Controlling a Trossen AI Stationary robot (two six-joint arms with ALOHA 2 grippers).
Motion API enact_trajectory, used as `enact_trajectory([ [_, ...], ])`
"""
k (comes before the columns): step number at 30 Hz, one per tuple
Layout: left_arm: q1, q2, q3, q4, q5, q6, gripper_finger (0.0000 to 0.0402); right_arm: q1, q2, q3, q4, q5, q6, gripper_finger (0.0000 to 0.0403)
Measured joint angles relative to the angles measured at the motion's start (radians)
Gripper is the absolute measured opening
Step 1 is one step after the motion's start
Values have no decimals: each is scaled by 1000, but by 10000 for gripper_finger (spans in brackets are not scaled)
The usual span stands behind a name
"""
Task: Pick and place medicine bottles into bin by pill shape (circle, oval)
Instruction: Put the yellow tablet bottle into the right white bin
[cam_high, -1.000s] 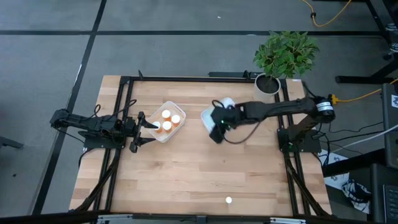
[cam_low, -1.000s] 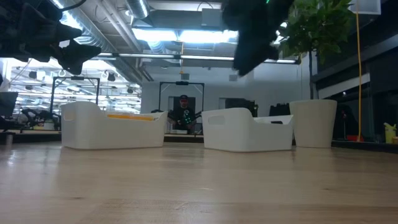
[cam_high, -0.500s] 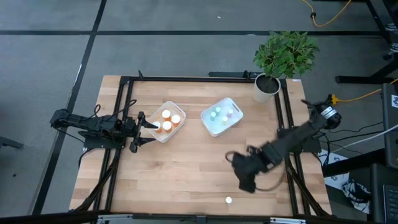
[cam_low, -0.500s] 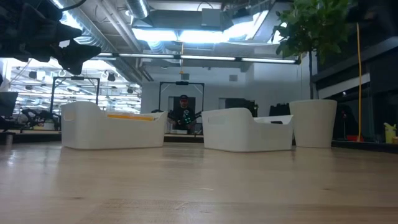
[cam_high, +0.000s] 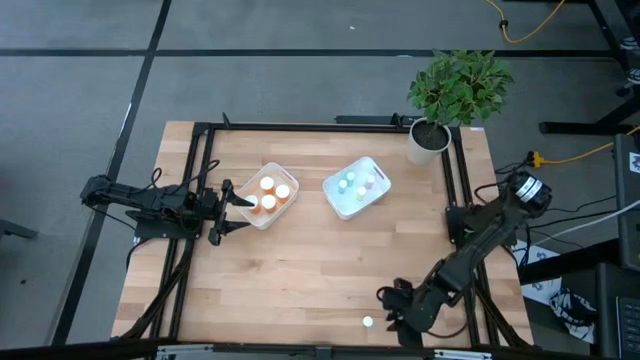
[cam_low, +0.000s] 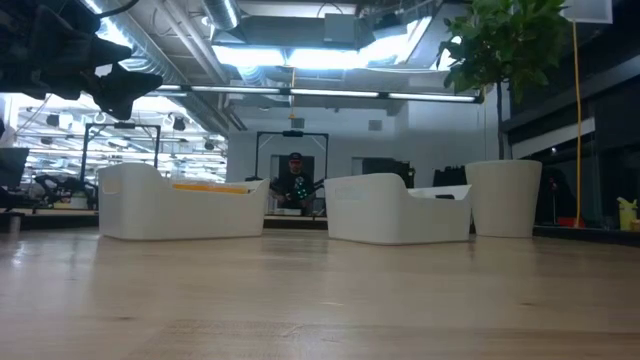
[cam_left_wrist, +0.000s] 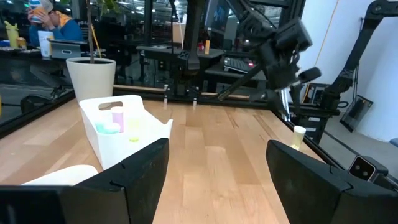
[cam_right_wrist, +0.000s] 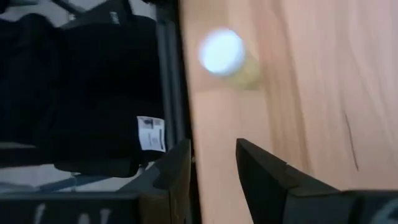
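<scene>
One small bottle (cam_high: 368, 322) with a pale cap stands alone on the wood near the table's near edge; the right wrist view shows its white cap and pale yellow-green body (cam_right_wrist: 225, 56). My right gripper (cam_high: 393, 312) is open just to the bottle's right, its fingers (cam_right_wrist: 261, 171) short of it. Several orange bottles stand in the left white bin (cam_high: 268, 195). Pale green, pink and blue bottles stand in the right white bin (cam_high: 355, 186). My left gripper (cam_high: 243, 203) is open and empty at the left bin's left side.
A white plant pot (cam_high: 430, 135) with a green plant stands at the table's far right corner. Black frame rails (cam_high: 465, 250) run along the table's sides. Bare wood (cam_high: 300, 270) lies between the bins and the near edge. A person (cam_low: 293, 180) sits far behind the table.
My right gripper has swung from above the right bin toward the table's near edge and now stands beside the lone bottle. The bins and their bottles have stayed in place.
</scene>
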Motion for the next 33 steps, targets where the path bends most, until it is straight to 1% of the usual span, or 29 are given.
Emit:
enact_trajectory([
  [4, 0, 0, 0, 1, 0, 0, 263, 1, 28, -22, 8, -11, 79, 130],
  [16, 0, 0, 0, 0, -2, 0, 263, 1, 55, -18, 14, 24, 76, 130],
  [24, 0, 0, 0, 0, -2, 0, 263, 2, 55, -18, 5, -11, 68, 130],
  [30, 0, 0, 0, 0, -2, 0, 263, 2, 55, -18, 5, -11, -32, 130],
  [33, 0, 0, 0, 0, -2, 0, 263, 2, 55, -18, 5, 0, -45, 130],
])
